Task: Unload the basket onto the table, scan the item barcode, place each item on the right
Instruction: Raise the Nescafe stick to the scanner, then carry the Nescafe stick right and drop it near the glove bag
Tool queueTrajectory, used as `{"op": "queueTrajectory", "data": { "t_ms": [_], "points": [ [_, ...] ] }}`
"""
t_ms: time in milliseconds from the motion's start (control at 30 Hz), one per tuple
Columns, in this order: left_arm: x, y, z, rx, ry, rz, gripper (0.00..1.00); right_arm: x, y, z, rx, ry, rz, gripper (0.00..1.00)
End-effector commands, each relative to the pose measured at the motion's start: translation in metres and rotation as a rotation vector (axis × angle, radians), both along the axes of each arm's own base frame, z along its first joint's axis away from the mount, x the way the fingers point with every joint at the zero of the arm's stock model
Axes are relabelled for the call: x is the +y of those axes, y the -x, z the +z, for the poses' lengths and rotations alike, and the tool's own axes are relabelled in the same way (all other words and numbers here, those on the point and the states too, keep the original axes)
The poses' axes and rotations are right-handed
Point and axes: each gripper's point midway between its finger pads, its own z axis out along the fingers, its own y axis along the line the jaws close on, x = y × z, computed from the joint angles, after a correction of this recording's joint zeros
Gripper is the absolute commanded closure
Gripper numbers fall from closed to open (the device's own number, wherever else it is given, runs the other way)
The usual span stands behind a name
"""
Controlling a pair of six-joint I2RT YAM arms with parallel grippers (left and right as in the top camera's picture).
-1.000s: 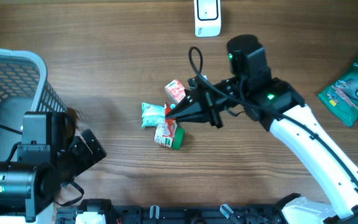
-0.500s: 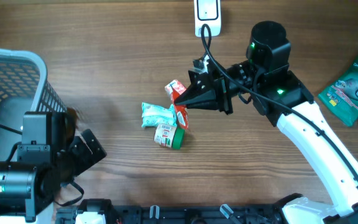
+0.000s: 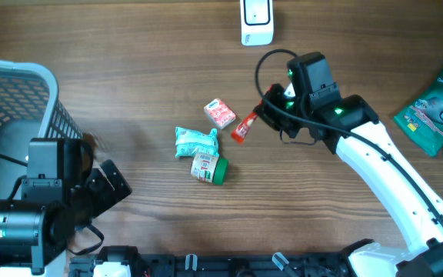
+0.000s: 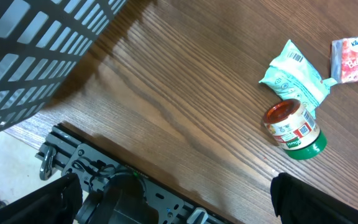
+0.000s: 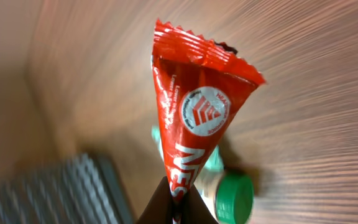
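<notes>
One red sachet (image 5: 199, 118) lettered NES pinched in right tool (image 5: 174, 202), left tool (image 4: 185, 199) spread, Kleenex pack (image 4: 352, 60) nearby

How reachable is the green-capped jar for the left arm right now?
Probably yes: left gripper open, bare table between it and the jar, right gripper holding the red sachet off to one side.

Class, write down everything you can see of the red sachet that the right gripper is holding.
The red sachet is a slim, glossy, foil-like packet with a crimped, zigzag-cut end. It carries a round white-ringed logo, fine white print and large white letters, of which only "NES" shows. The right gripper is shut on its narrow end, so the crimped end points away from the fingers. From overhead it lies tilted, just right of the pink tissue pack and apparently clear of the table.
</notes>
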Motion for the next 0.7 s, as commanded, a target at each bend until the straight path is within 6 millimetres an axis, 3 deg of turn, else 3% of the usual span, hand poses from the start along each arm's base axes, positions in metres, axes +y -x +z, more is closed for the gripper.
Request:
{"op": "queueTrajectory", "data": {
  "t_ms": [0,133,300,367,467,667],
  "points": [
    [-0.001,0.000,0.001,-0.003,0.008,0.005,0.00,-0.035,-0.025,-0.004,-0.004,0.068,-0.331,0.95],
    [-0.001,0.000,0.001,-0.003,0.008,0.005,0.00,-0.039,-0.055,-0.010,-0.066,0.072,-0.405,0.95],
    [-0.001,0.000,0.001,-0.003,0.008,0.005,0.00,-0.047,-0.134,-0.031,-0.112,0.015,-0.503,0.95],
    [-0.001,0.000,0.001,-0.003,0.008,0.005,0.00,-0.049,-0.182,-0.032,-0.141,0.014,-0.537,0.95],
    [-0.001,0.000,0.000,-0.003,0.008,0.005,0.00,-0.054,-0.235,-0.035,-0.194,0.030,-0.594,0.95],
    [-0.001,0.000,0.001,-0.003,0.008,0.005,0.00,-0.060,-0.295,-0.044,-0.305,0.023,-0.671,0.95]
  ]
}}
